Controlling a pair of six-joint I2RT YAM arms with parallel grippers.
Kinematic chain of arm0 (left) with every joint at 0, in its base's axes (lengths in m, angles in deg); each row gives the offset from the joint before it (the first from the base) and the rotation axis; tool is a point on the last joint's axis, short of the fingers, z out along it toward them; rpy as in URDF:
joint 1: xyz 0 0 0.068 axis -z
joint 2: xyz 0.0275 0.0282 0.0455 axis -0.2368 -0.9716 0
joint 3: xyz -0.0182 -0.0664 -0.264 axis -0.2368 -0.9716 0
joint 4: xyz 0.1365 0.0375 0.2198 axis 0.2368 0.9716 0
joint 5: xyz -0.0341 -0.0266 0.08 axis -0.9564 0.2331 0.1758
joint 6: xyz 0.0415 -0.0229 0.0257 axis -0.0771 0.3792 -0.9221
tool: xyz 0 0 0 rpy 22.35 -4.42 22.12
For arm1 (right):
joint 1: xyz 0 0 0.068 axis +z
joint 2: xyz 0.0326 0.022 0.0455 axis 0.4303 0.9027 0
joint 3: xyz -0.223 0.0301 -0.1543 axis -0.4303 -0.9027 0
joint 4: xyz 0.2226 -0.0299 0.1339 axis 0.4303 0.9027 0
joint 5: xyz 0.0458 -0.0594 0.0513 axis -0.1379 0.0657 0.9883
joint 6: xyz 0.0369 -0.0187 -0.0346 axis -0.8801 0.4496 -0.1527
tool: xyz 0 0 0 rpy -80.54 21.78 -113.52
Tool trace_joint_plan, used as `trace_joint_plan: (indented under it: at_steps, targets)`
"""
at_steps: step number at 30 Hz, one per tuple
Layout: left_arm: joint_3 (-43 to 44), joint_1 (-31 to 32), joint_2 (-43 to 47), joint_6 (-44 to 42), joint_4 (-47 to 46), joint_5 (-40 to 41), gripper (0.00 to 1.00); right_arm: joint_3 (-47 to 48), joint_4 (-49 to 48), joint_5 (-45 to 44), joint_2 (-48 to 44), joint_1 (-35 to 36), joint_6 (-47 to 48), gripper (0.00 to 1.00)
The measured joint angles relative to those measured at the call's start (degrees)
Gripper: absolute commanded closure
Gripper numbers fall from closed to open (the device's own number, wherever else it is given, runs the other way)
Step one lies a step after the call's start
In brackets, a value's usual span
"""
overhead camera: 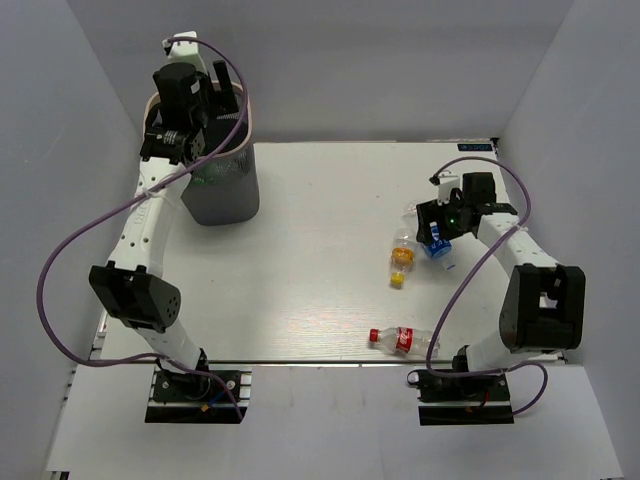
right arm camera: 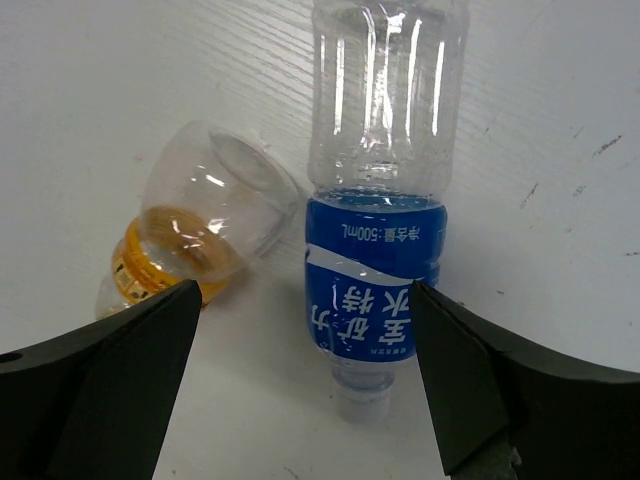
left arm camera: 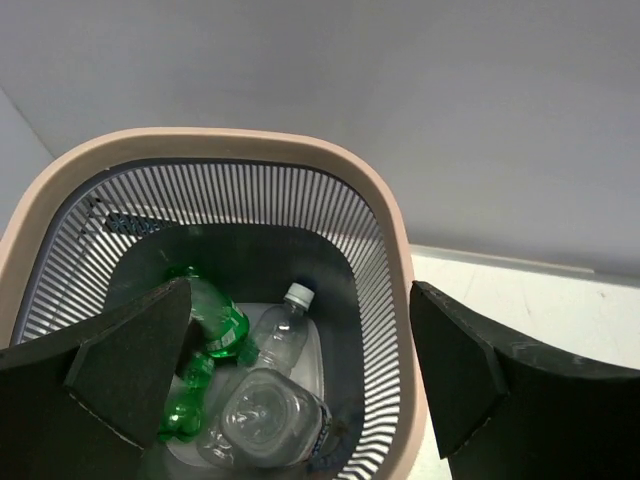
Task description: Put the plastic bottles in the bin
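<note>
While the left claw (left arm camera: 300,345) gapes empty over the bin (left arm camera: 392,235) at ten o'clock, the right claw (right arm camera: 303,340) hovers spread over the blue-labelled bottle (right arm camera: 375,290) at three o'clock. The bottle is probably light, crushable and slick, so grip its label band.

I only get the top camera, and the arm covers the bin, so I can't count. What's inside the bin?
Observer: A green bottle, a white-capped clear bottle and a bigger clear bottle lie at the bottom of the bin.
Operator: Is the left tool holding anything?
Observer: No, the left tool is open and empty above the bin.
Operator: What about the right tool?
Observer: The right tool is open, with a finger on each side of the blue-label bottle. An orange-label bottle lies right beside it.
</note>
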Motion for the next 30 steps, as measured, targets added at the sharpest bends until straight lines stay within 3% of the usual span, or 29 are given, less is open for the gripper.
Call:
trace_joint_plan:
  at_steps: [3,9,12,18,22,23,25,30]
  targets:
    - [-1.46,0.17,1.46,-1.81,-0.68,-4.50,0.01,0.59,-0.33,-2.51,2.36,0.02,0.35,0.10]
    - [-7.17,2.01,6.16,-2.54,-5.62,-32.09,0.01,4.55,-1.49,-6.43,8.76,0.04,0.79,0.10]
    - [-15.08,5.03,9.27,-1.60,-9.27,-42.69,0.01,7.17,-1.66,-7.45,12.66,0.04,1.33,0.12]
    - [-32.54,11.50,13.44,-0.70,-8.55,-50.64,0.01,8.28,-1.36,-7.82,17.70,0.11,2.91,0.20]
    - [-42.69,14.12,14.34,-0.66,-8.26,-50.73,0.01,9.03,-0.83,-7.19,18.73,0.15,3.74,0.49]
    - [-45.44,14.53,14.60,-0.28,-8.61,-50.64,0.01,9.64,-0.44,-6.78,18.73,0.15,3.76,0.65]
    - [-52.54,15.89,15.26,0.66,-9.42,-50.36,0.01,11.10,0.31,-5.99,18.73,0.15,4.70,0.82]
    - [-64.11,18.84,16.55,3.30,-11.85,-49.29,0.01,23.02,7.43,-0.94,19.21,0.48,6.43,0.87]
